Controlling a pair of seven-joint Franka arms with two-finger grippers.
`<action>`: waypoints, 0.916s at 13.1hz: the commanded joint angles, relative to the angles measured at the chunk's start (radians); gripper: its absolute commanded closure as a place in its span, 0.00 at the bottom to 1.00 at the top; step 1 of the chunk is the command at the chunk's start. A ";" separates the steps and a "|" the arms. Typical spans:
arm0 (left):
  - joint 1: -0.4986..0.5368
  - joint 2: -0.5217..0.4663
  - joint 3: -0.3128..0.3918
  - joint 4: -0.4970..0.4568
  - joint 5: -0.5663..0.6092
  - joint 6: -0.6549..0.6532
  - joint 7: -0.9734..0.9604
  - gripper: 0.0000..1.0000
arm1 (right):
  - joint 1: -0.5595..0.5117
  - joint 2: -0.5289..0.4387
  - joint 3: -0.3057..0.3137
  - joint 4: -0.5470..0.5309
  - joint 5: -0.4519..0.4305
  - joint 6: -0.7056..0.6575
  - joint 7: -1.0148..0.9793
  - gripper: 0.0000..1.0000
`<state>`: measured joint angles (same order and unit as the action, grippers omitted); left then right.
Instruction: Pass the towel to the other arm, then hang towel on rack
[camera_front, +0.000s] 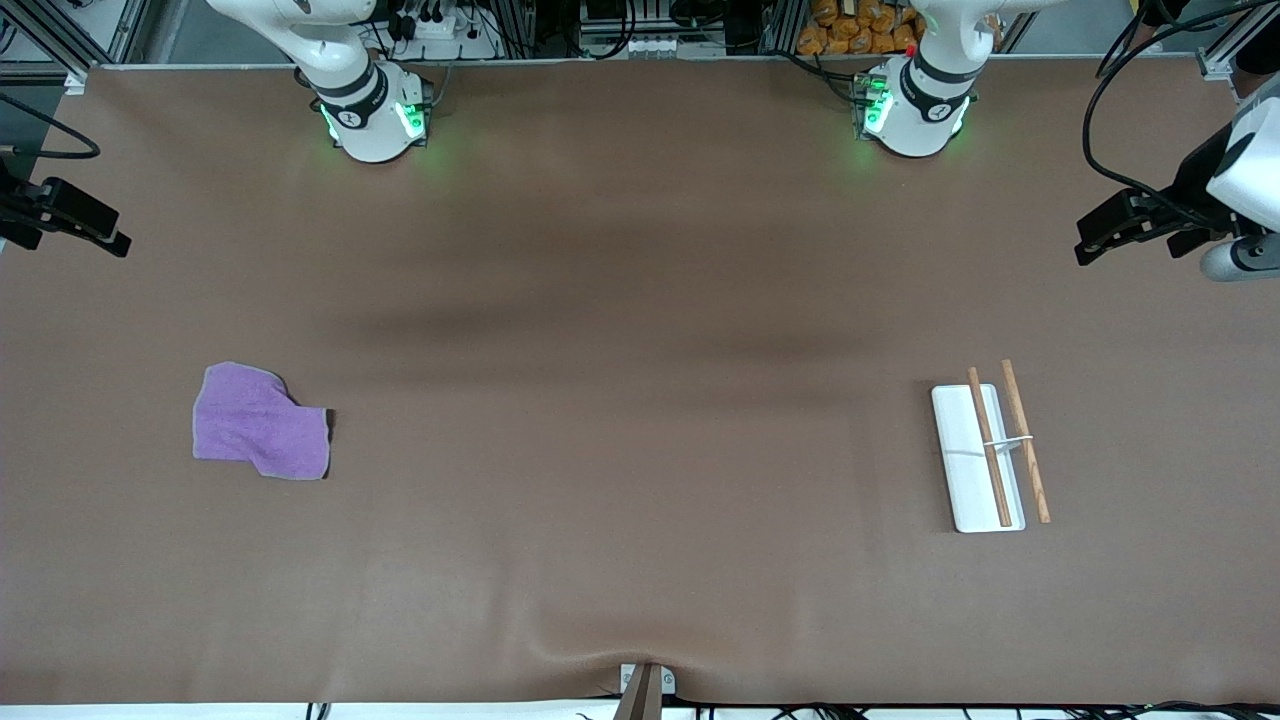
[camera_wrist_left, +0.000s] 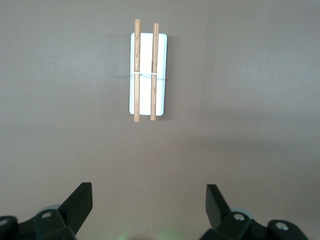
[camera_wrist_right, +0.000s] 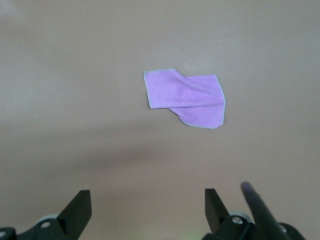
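The purple towel (camera_front: 262, 423) lies crumpled flat on the brown table toward the right arm's end; it also shows in the right wrist view (camera_wrist_right: 187, 97). The rack (camera_front: 985, 450), a white base with two wooden rods, stands toward the left arm's end and shows in the left wrist view (camera_wrist_left: 147, 75). My right gripper (camera_front: 115, 240) hangs high at the table's end, open and empty (camera_wrist_right: 148, 197), apart from the towel. My left gripper (camera_front: 1090, 245) hangs high at the opposite end, open and empty (camera_wrist_left: 149, 192), apart from the rack.
The two arm bases (camera_front: 375, 115) (camera_front: 910, 110) stand along the table's back edge. A small clamp (camera_front: 645, 685) sits at the front edge, where the brown table cover (camera_front: 640, 450) wrinkles slightly. Cables and clutter lie off the table's back edge.
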<state>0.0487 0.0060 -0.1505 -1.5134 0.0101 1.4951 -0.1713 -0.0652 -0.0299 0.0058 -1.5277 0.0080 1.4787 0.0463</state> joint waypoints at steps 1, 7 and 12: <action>-0.001 -0.003 -0.004 0.010 0.008 -0.018 0.010 0.00 | -0.010 0.002 0.003 0.012 -0.010 -0.002 -0.002 0.00; -0.001 -0.001 -0.004 0.016 0.013 -0.018 0.009 0.00 | -0.010 0.019 0.003 0.004 -0.006 -0.012 0.001 0.00; 0.002 0.009 -0.006 0.029 0.027 -0.019 0.013 0.00 | -0.008 0.021 0.003 0.006 -0.008 -0.005 0.000 0.00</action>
<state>0.0485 0.0066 -0.1524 -1.5009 0.0162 1.4922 -0.1713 -0.0662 -0.0120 0.0040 -1.5306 0.0075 1.4801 0.0465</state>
